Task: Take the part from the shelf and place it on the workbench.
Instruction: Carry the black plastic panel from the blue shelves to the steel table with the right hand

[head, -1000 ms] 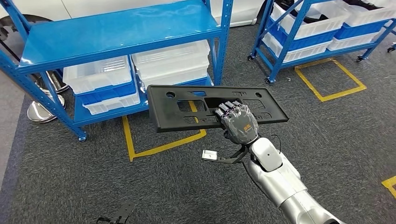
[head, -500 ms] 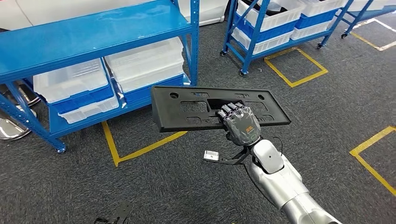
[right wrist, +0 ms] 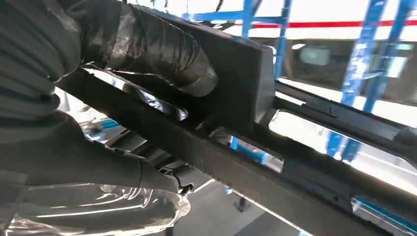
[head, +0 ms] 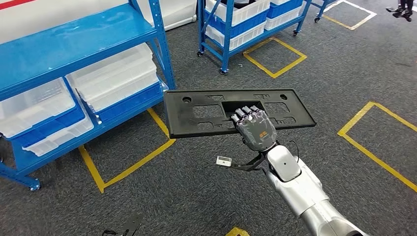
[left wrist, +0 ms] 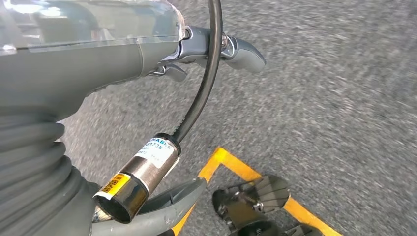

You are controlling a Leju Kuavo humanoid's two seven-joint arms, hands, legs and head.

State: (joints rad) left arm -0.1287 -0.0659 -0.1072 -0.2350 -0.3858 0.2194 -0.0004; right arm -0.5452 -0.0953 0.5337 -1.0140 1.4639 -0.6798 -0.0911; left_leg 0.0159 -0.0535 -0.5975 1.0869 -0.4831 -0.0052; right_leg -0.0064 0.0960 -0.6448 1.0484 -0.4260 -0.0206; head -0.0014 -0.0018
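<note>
The right hand's fingers are hooked through the large rectangular cutout of the black part, clamping its near edge; in the right wrist view the fingers wrap over the part's bar with the thumb underneath. The right hand holds the part roughly level, out in front of the robot and above the grey carpet floor, with the silver forearm running back from it toward the lower right. The part is a long flat panel with several openings and a round hole near each far corner. Taking the part as landmark: the blue shelf stands to its left and beyond, with white and blue bins on its lower level; a second blue rack with bins stands beyond it; yellow floor markings lie beneath and to the right of it. The left hand hangs over the carpet near a yellow line; its fingers are in view, extended and open.
</note>
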